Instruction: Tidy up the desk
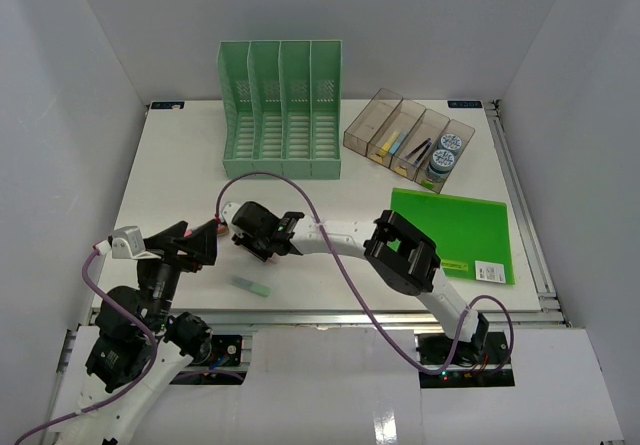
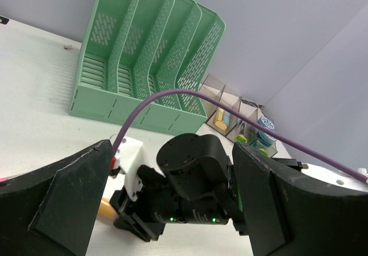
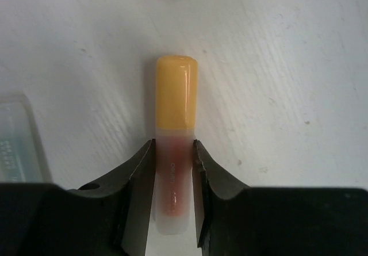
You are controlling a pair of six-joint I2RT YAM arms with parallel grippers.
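The white desk (image 1: 180,165) carries everything. My right gripper (image 3: 173,169) reaches across to the left and is shut on a marker (image 3: 175,123) with a yellow cap and a translucent pink-orange body. The marker lies flat at the desk surface; I cannot tell whether it is lifted. In the top view the right gripper (image 1: 238,235) is close to the left gripper (image 1: 203,240). My left gripper (image 2: 172,210) is open wide and empty, its fingers (image 2: 69,198) framing the right wrist. The yellow cap (image 2: 105,209) shows beneath it.
A green slotted file rack (image 1: 282,110) stands at the back. A clear compartment organizer (image 1: 410,140) holds small items at back right. A green board (image 1: 455,233) lies at right. A small pale green piece (image 1: 251,285) lies near the front edge. A purple cable (image 1: 300,200) arcs over.
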